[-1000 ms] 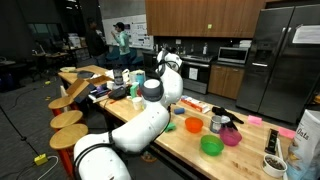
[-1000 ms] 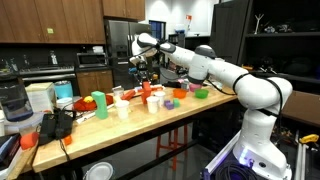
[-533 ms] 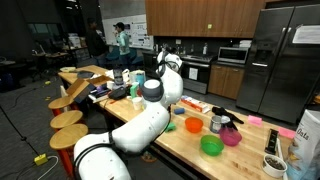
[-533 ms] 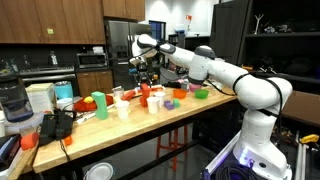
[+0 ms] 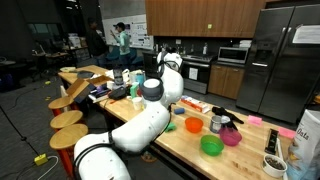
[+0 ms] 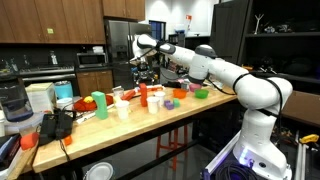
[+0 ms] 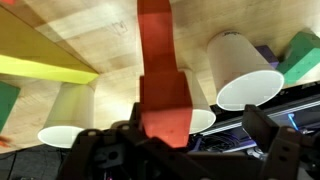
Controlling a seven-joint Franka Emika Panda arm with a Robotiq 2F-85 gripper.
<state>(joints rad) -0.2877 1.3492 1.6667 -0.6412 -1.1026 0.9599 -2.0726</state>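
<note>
Red block [image 7: 163, 95] x1, upright on tabletop [image 7: 100, 40], btw fingers [image 7: 272, 150]; fingers spread open, gap at right; white cups [image 7: 240, 70] x3 close around; yellow bar [image 7: 40, 55] x1 at left edge; bare wood beyond.

Your gripper [image 6: 145, 76] hung at top of upright red block [image 6: 143, 96] on the table [image 6: 92, 128], w/ white cups [image 6: 124, 109] beside it.

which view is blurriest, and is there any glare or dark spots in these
Wrist view: softest, the red block and white cup sit close and fuzzy-edged, no hard glare. In an exterior view, the hall behind the stools is dim, the kitchen bright. In an exterior view, even light on the table, dark beneath it.
</note>
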